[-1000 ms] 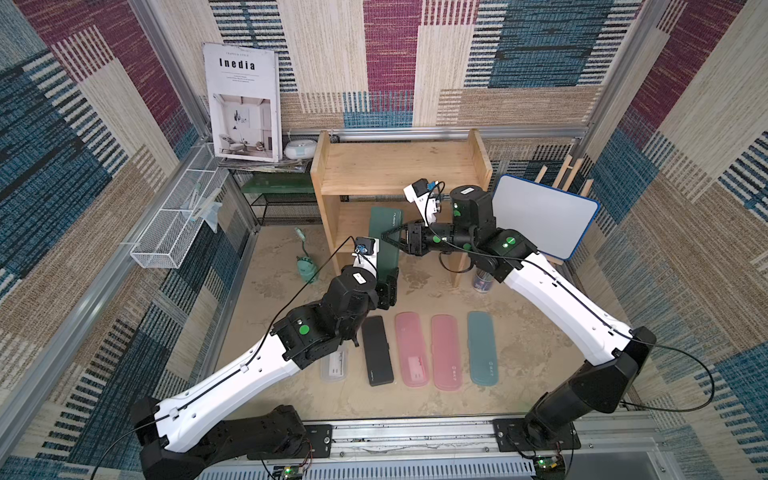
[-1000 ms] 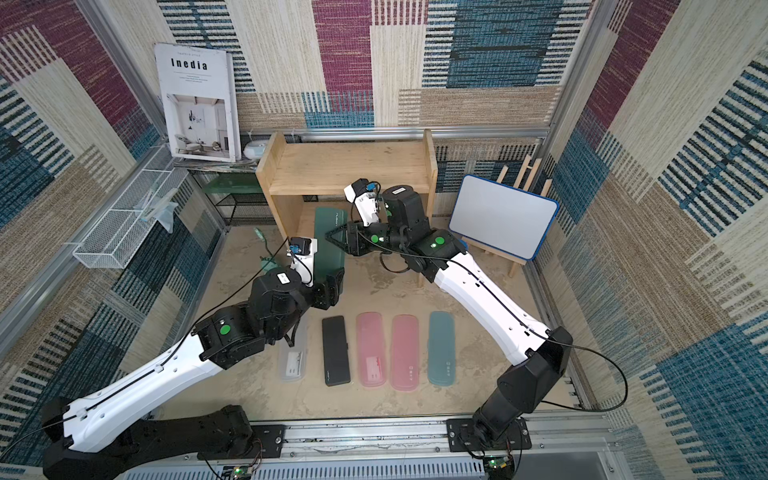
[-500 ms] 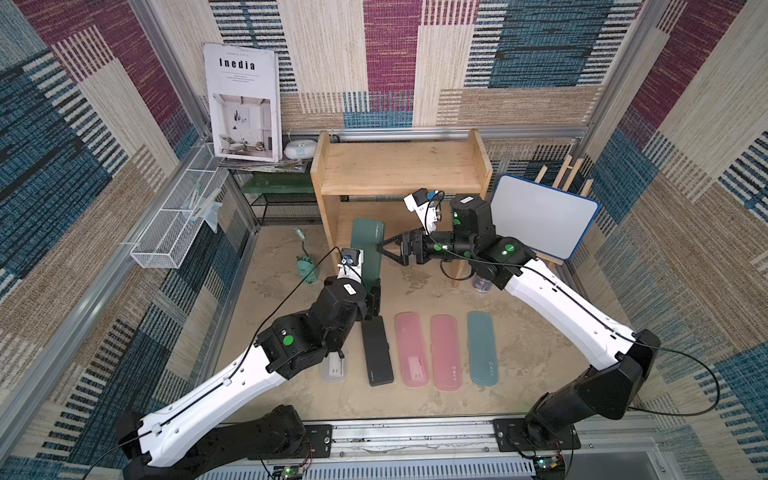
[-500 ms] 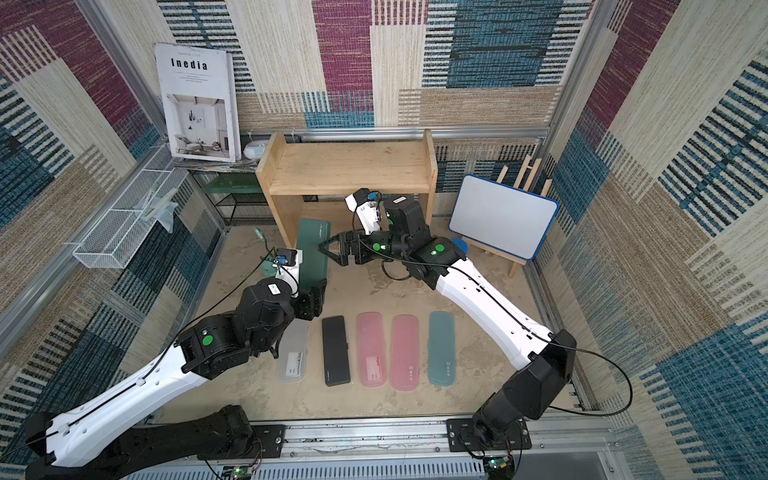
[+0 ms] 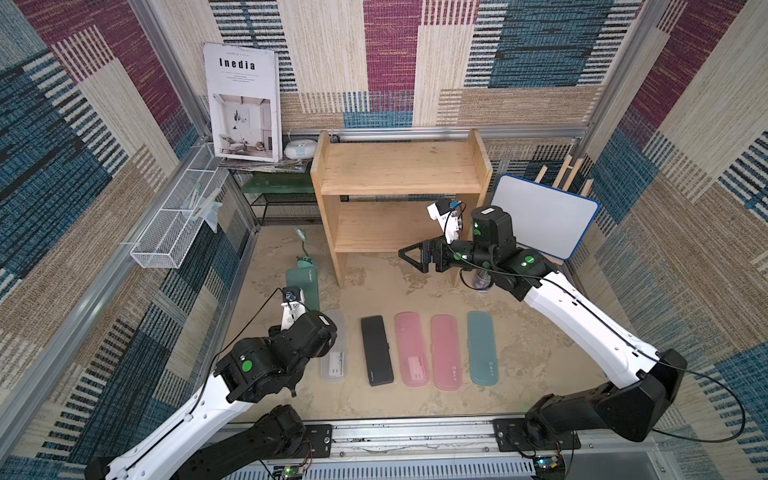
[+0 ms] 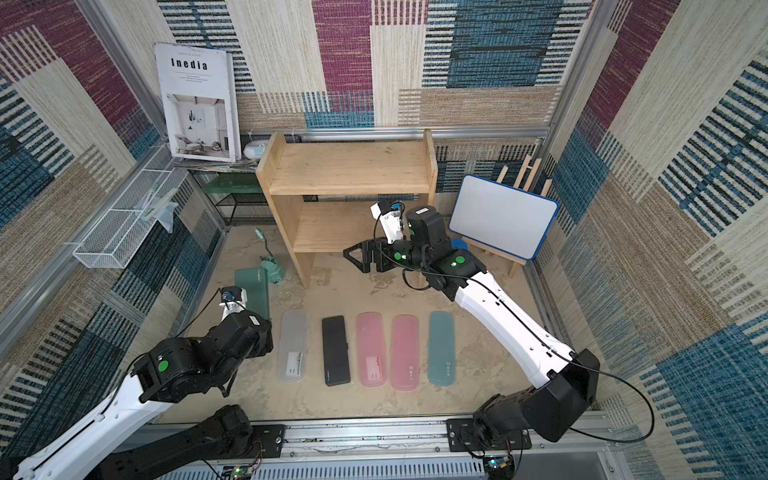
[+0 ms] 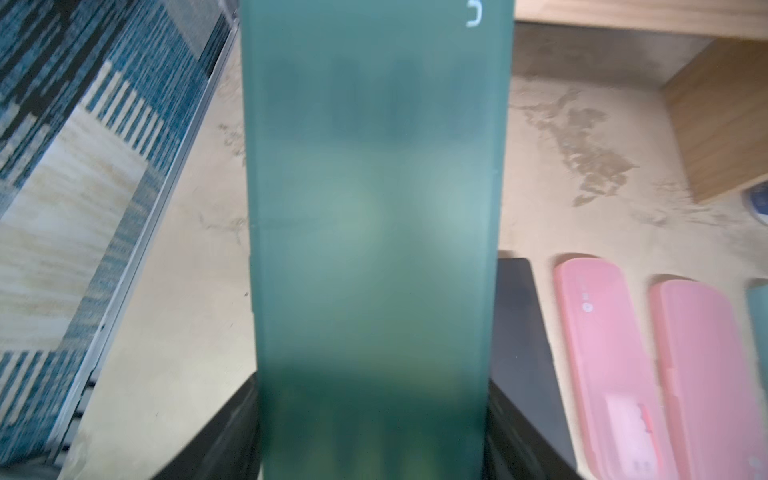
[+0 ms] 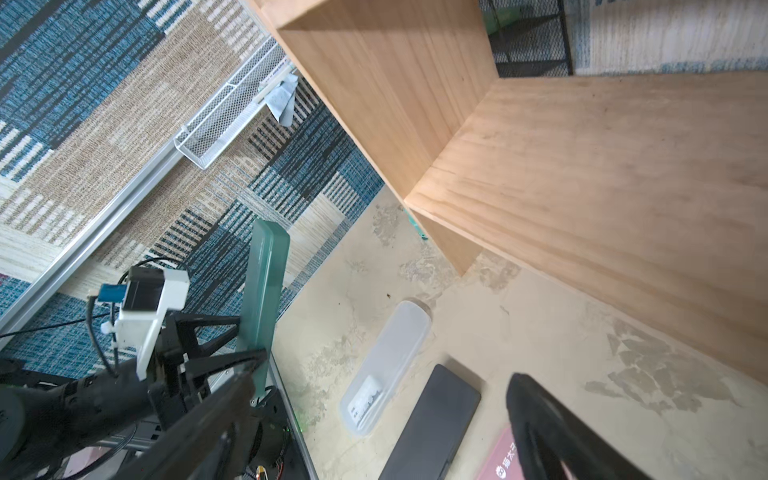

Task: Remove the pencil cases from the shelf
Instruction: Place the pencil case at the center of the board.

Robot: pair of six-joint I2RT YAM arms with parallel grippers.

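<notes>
The wooden shelf (image 5: 399, 178) (image 6: 349, 166) stands at the back with both tiers bare. My left gripper (image 7: 372, 390) is shut on the near end of the large dark green pencil case (image 5: 302, 282) (image 6: 251, 286) (image 7: 374, 208), holding it left of the shelf's side plank; the right wrist view shows it edge-on (image 8: 266, 291). Five pencil cases lie in a row on the floor: frosted white (image 5: 334, 349) (image 8: 390, 357), dark grey (image 5: 376, 351), two pink (image 5: 411, 349) (image 5: 445, 351), teal (image 5: 483, 349). In front of the lower tier my right gripper (image 5: 411, 255) (image 6: 353, 255) (image 8: 382, 390) hangs open, holding nothing.
A white board (image 5: 540, 220) leans at the right of the shelf. A white wire basket (image 5: 174, 224) hangs on the left wall, in front of a black mesh rack (image 5: 286, 208) and a book (image 5: 245, 104). A small teal figure (image 5: 305, 259) stands by the shelf's left foot.
The right gripper opened off the green case and drew back from the shelf. The left arm pulled the green case out to the front left, away from the shelf.
</notes>
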